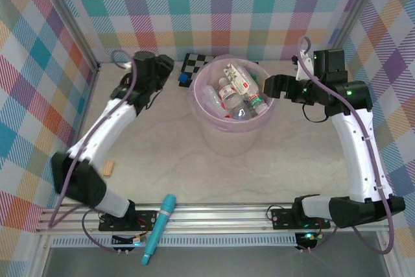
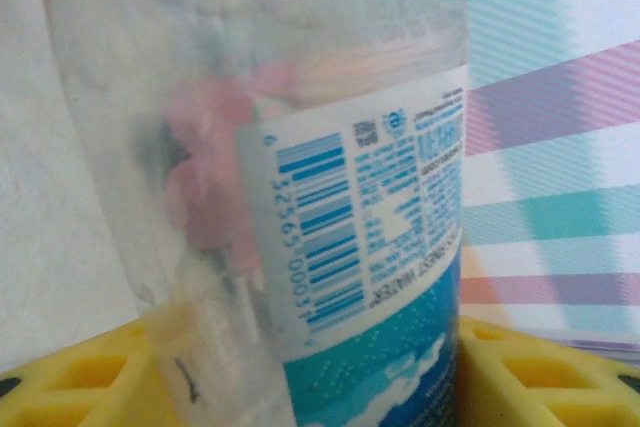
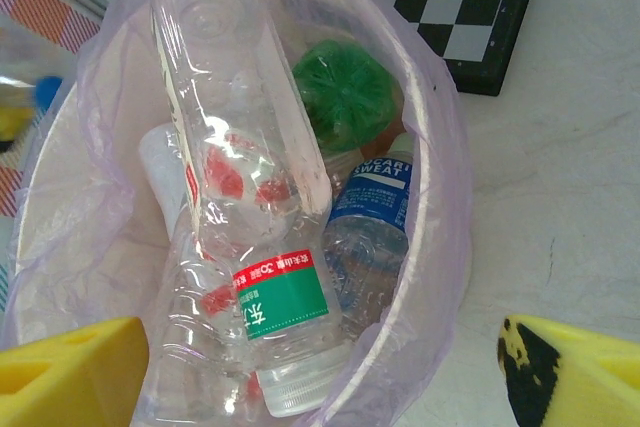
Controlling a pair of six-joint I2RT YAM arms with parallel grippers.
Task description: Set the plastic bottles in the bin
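My left gripper (image 1: 170, 73) hangs left of the bin, shut on a clear plastic bottle (image 2: 360, 197) with a blue and white label; its blue end (image 1: 184, 80) pokes out toward the bin. Both yellow fingers (image 2: 545, 367) press its sides. The pale-pink bin (image 1: 227, 135) stands mid-table with several bottles inside: one with a green and red label (image 3: 280, 297), a blue-labelled one (image 3: 375, 197), a green one (image 3: 345, 92), and a tall clear one (image 3: 235, 117). My right gripper (image 1: 273, 86) hovers at the bin's right rim (image 3: 440, 197), open, with nothing held.
A black-and-white checkerboard (image 1: 193, 63) lies behind the bin, close to my left gripper. A teal pen-like tube (image 1: 162, 225) rests across the front rail. A small tan piece (image 1: 109, 168) lies near the left arm. Checked walls close in the table.
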